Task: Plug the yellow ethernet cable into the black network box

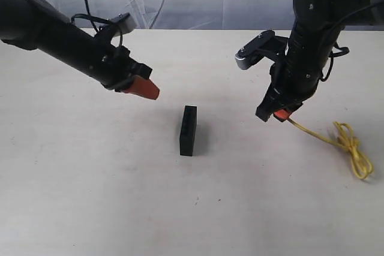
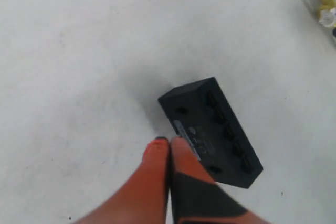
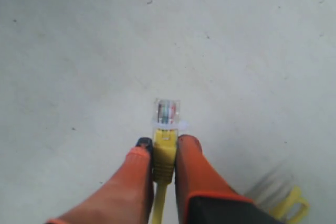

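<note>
The pale off-white matte bench (image 1: 90,196) carries a small black rectangular plastic network box (image 1: 188,130), standing on a narrow side about midway between the near and far edges. Well apart, toward the right edge, the knotted loop of a thin bright yellow ethernet cable (image 1: 351,148) lies, apparently flat on the surface.
</note>
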Motion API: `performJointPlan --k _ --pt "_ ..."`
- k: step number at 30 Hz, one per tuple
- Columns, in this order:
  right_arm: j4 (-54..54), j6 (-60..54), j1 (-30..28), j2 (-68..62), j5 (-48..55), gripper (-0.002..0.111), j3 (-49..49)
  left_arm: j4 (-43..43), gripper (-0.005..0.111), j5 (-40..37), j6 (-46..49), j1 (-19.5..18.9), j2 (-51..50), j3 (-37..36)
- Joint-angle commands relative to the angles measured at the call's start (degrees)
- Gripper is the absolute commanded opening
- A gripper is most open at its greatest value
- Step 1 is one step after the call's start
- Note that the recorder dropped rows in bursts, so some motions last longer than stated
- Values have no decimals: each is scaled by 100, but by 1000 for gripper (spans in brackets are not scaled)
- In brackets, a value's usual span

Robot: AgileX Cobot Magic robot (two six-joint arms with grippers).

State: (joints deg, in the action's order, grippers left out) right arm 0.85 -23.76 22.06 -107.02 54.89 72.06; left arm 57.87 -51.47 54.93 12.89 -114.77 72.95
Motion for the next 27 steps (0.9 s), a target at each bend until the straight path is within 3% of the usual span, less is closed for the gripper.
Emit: performJointPlan --k 1,16,22,27 --pt "-254 -1 -26 47 -327 -1 -180 -72 0 49 -210 367 -280 3" --pt "-252 -1 -26 47 -429 -1 -219 290 0 910 -224 1455 -490 24" --pt "-252 -50 -26 47 -405 -1 -231 93 0 912 -224 1338 -462 72" --pt "-268 -1187 -26 47 -256 -1 -446 -238 0 698 -278 978 -190 114"
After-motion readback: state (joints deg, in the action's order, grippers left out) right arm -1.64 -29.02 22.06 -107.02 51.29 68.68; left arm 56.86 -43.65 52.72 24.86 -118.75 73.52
